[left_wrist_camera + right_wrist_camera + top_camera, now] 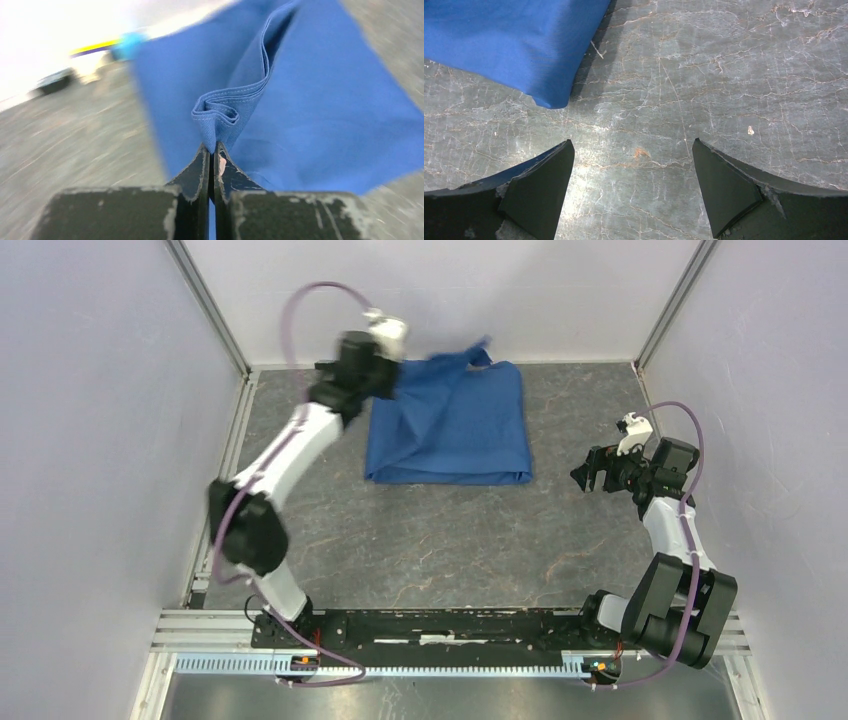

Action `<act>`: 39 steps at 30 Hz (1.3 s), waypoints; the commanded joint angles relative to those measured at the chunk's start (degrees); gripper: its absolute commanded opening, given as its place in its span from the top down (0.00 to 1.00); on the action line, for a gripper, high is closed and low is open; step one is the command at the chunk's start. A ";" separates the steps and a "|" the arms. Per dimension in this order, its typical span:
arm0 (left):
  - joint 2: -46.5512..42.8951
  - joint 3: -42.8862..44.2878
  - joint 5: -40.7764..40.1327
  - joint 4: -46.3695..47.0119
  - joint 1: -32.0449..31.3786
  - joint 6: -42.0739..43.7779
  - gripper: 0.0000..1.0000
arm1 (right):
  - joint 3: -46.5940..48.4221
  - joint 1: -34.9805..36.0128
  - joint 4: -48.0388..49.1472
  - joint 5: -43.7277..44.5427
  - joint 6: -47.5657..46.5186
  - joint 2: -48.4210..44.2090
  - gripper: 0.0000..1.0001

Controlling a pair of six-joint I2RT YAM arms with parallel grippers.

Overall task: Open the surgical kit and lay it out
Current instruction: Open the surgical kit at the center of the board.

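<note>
The surgical kit (455, 430) lies as a folded blue cloth bundle at the back middle of the table, and whatever it wraps is hidden. My left gripper (400, 365) is at its back left corner, shut on a bunched fold of the blue cloth (220, 107), with that flap lifted off the bundle. In the left wrist view the left gripper (213, 147) pinches the hemmed edge between closed fingertips. My right gripper (592, 475) hovers open to the right of the bundle, apart from it. The right wrist view has the right gripper (633, 147) over bare table, the bundle's corner (519, 45) at upper left.
Pale walls with metal corner posts close in the grey marbled table (430, 540) on three sides. A metal rail (460, 625) carrying both arm bases runs along the near edge. Blurred small objects (95, 60) show near the back wall in the left wrist view.
</note>
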 commanded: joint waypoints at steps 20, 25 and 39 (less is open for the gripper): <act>-28.00 -52.28 -0.61 19.72 71.15 16.46 0.10 | -0.02 1.78 0.42 -1.03 -0.87 -3.12 0.04; -32.63 -52.37 8.82 18.59 71.76 14.44 0.00 | 2.53 13.92 1.07 9.05 -6.52 -6.58 0.03; -44.69 -47.24 29.91 2.76 60.31 1.80 0.00 | 23.06 60.61 3.63 39.99 -25.01 13.63 0.05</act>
